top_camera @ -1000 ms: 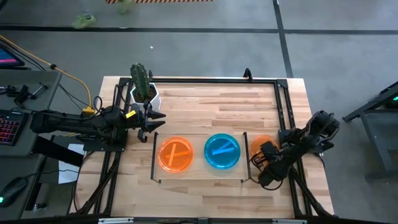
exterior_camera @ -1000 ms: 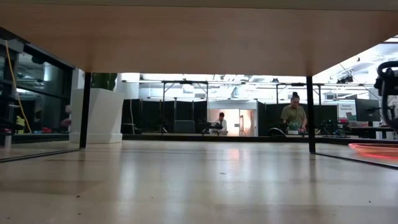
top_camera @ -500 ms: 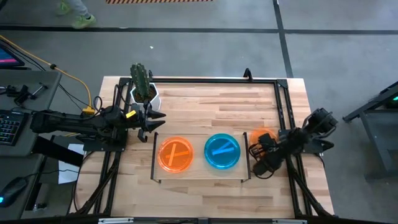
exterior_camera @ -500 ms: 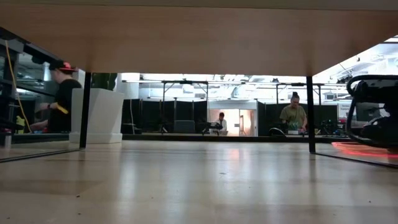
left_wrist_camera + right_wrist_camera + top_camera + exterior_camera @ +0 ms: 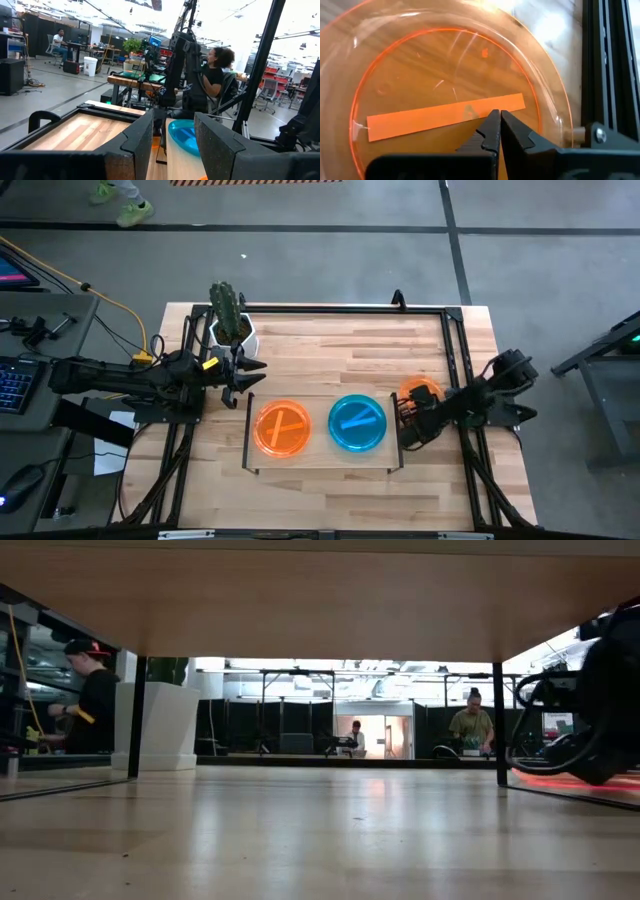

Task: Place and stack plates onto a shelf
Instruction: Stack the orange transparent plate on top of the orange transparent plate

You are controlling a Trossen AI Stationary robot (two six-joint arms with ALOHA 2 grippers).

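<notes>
A grey workshop floor surrounds the black-framed wooden tabletop [image 5: 340, 350], and beyond it the low view shows a lit hall with a person at a bench [image 5: 472, 728] and another person in a dark shirt [image 5: 92, 700] off to one side. The right gripper [image 5: 408, 432] sits low at the right end of the table, its two dark fingers [image 5: 496, 131] at an orange plate [image 5: 445, 90]; whether the tips touch the plate is hard to judge from the wrist view. That plate [image 5: 420, 393] lies on the tabletop just outside the shelf's right rail, partly hidden under the arm from above. Next to it, on the shelf [image 5: 320, 460], rest a teal-blue plate [image 5: 357, 422] and, further left, a second orange plate [image 5: 283, 428], side by side and apart, neither stacked. A thin black rail [image 5: 247, 435] closes the shelf's left end. Past that rail the left gripper [image 5: 255, 373] waits above the table near the shelf's back left corner, its fingers [image 5: 220, 145] spread apart and empty. Just behind it, at the table's back left corner, stands a white cactus pot [image 5: 231, 328].
</notes>
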